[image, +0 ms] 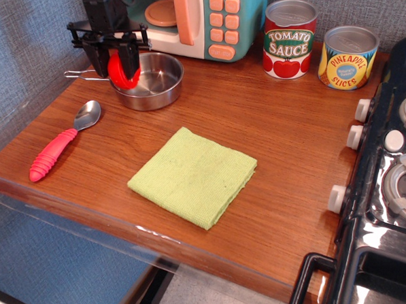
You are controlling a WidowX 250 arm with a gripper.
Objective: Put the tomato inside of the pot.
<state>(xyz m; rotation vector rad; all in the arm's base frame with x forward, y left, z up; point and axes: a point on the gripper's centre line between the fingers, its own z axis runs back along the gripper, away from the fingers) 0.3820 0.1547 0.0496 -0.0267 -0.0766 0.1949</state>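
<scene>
The bright red tomato (125,71) is held edge-on between the fingers of my black gripper (122,69). The gripper hangs over the left rim of the shiny steel pot (160,83), with the tomato's lower edge at about rim height. The pot stands at the back left of the wooden counter, and its thin wire handle (83,75) points left. The gripper is shut on the tomato. The tomato's cut face is not visible.
A green cloth (194,175) lies mid-counter. A spoon with a red handle (56,149) lies at the left. A toy microwave (196,19) stands behind the pot. A Tomato Sauce can (290,38) and a pineapple can (348,57) stand at the back right. A black stove (388,176) fills the right side.
</scene>
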